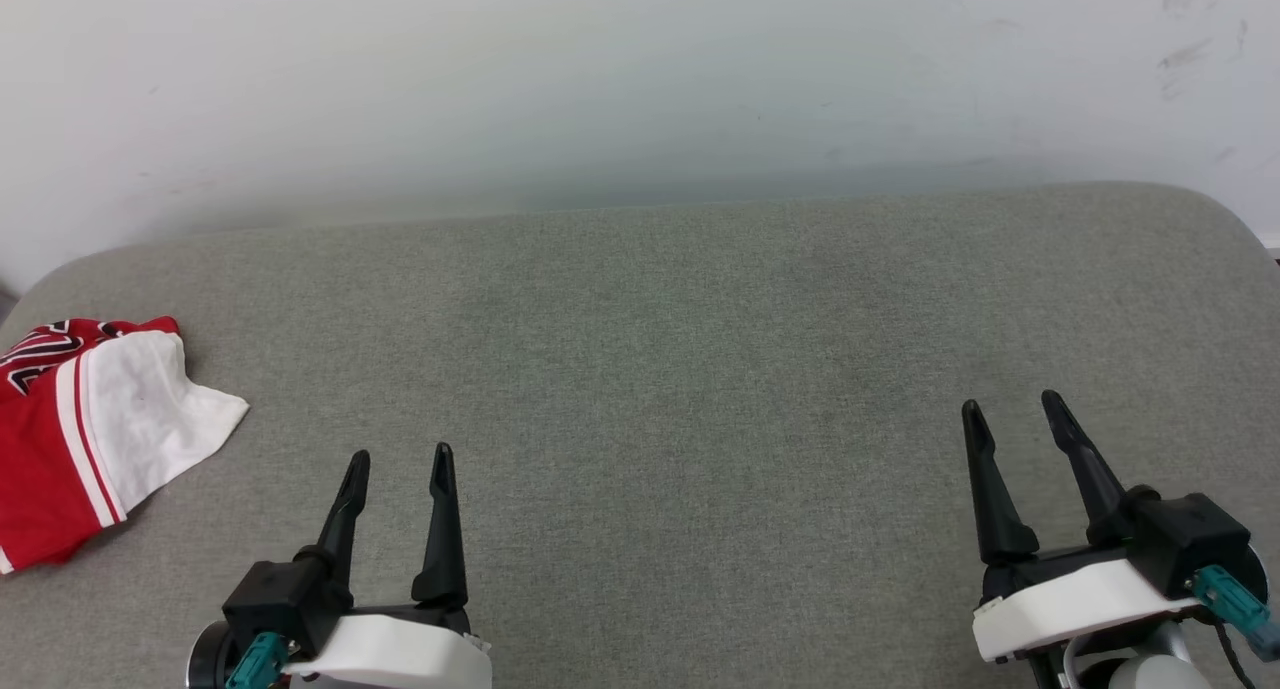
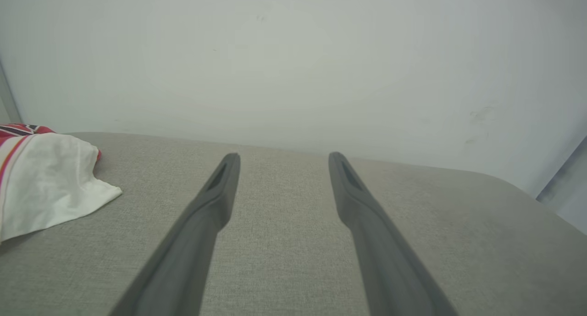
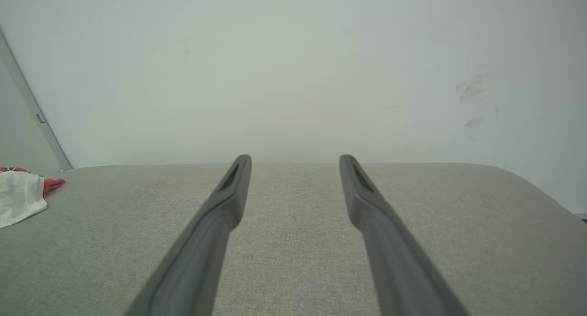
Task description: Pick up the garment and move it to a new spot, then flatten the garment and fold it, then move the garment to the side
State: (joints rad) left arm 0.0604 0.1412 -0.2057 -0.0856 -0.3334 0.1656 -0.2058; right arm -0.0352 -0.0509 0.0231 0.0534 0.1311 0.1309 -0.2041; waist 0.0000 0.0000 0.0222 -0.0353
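Observation:
The garment (image 1: 90, 434), a red shirt with a white sleeve, red-and-white stripe trim and black lettering, lies bunched at the far left edge of the grey cushion, partly cut off by the picture. The left wrist view has the garment (image 2: 46, 183) at its left; the right wrist view catches the garment (image 3: 20, 194) at its far left. My left gripper (image 1: 400, 459) hovers at the front left, open and holding nothing, to the right of the shirt and apart from it. My right gripper (image 1: 1015, 404) is at the front right, open too, far from the shirt.
The grey fabric cushion (image 1: 680, 369) spans the whole width, with rounded back corners. A pale wall (image 1: 640, 79) rises directly behind its far edge. A wide stretch of bare cushion separates the two grippers.

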